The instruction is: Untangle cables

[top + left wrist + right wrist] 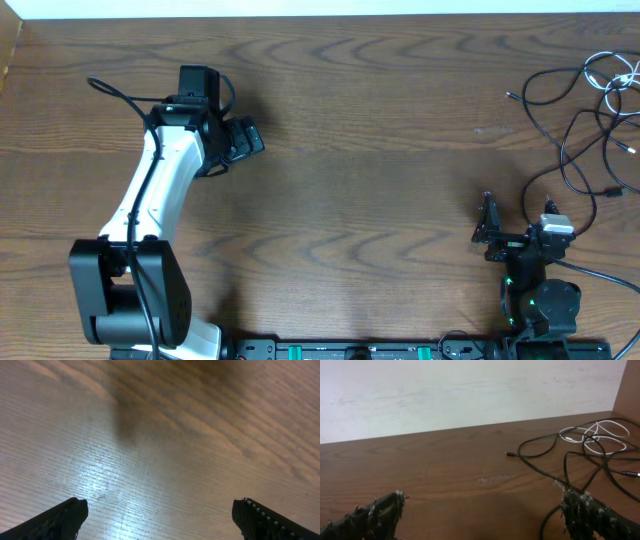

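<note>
Reaching toward the heap looks like the step in hand, and nothing seems separated yet: the right claw (482, 497) hangs well above the bench (380, 150) with its two fingers spread wide and nothing between them, short of the cables. The black cables (562, 152) lie in loose crossing loops at the far right corner of the bench, with the white cable (585, 438) curled among them nearest the back edge. To do this well, I would go for a free end rather than the middle of a loop. One small plug (508, 453) pokes out to the left of the heap on bare wood, an easy first grab. Pinch just behind it and draw it away slowly and low, so crossings slide apart instead of tightening. The cords are thin, limp and smooth and will probably drag their neighbours along. The bench is dark brown wood with a strong wavy grain and a slight sheen. The left claw (159, 507) is also wide open and empty, over bare wood well apart from the cables.
</note>
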